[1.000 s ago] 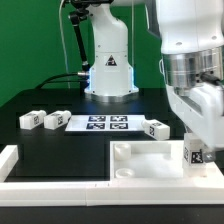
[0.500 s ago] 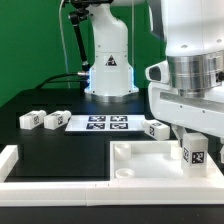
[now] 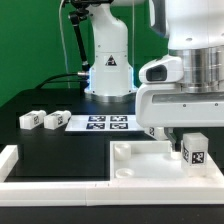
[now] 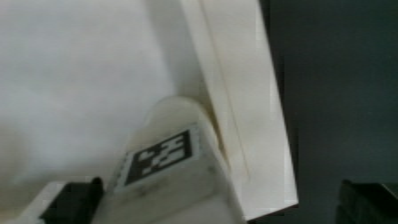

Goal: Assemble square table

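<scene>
The black tabletop (image 3: 60,148) filled most of the exterior view, and the white arm (image 3: 190,45) loomed over the frame's upper right. Beneath it, at lower right, the square table slab (image 3: 145,170) lay recessed face up, its near edge just beside the low border wall (image 3: 10,160), which ran along the bottom and lower left. The marker board (image 3: 105,124) lay flat at mid-frame, well apart from the work. One upright leg block (image 3: 194,150) stood at the slab's near right corner, tag facing the camera, apparently in or over a socket; how deep it sat could not be told. Two spare leg blocks (image 3: 30,119) lay at mid-left, and another leg block (image 3: 152,131) peeked out below the wrist housing. In the wrist view the end effector (image 4: 221,202) looked spread, its dark fingertips wide on either side of the tagged leg and seemingly gripping nothing. From here the likeliest trouble was a leg left loose in its socket: a sideways move with the fingers this low could clip it and tip it out. Closing off-centre could tilt the leg and jam it in the socket. The slab, seemingly unclamped, could also slide or turn under any twisting push.
</scene>
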